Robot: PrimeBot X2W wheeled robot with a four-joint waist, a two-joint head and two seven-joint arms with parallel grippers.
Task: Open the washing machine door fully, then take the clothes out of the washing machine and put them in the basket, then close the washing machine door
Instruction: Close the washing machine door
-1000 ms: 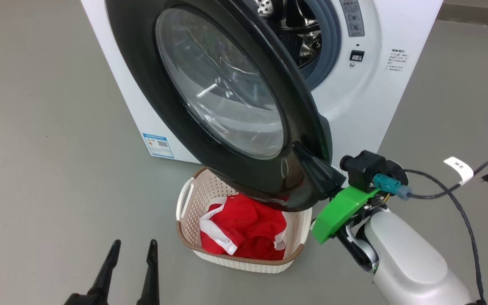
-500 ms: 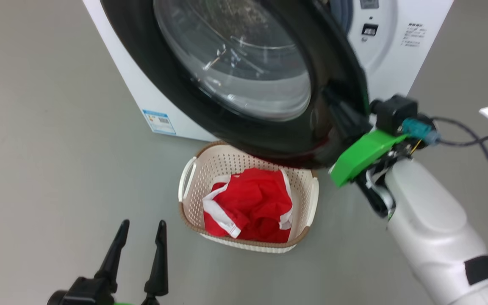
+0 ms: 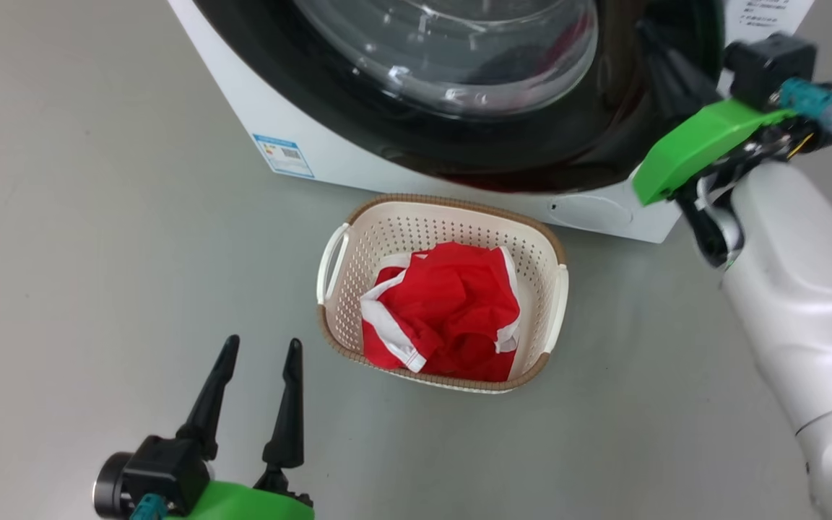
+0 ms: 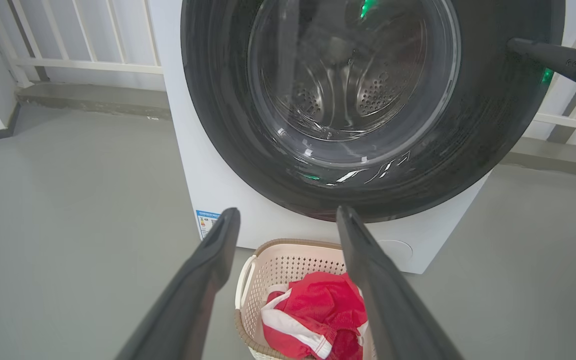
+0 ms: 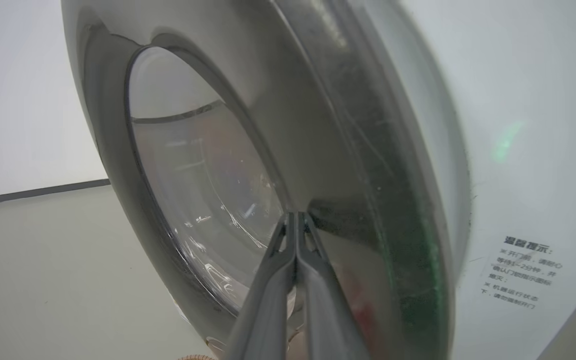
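Clothes (image 3: 445, 310) lay heaped in the basket (image 3: 416, 227), which stood on the floor (image 3: 98, 289) just before the washing machine (image 4: 283, 225); emptying judged done. Drum (image 4: 338, 95) behind the door looked bare. Washing machine door (image 3: 531, 152) lay close against the front, its edge blurred; latched or not, could not tell. Right gripper (image 5: 295, 220): fingers clenched on nothing, tips at the door's black rim, judged pushing. Left gripper (image 3: 263, 347): fingers spread, empty, beside the basket. Remaining: seat the door.
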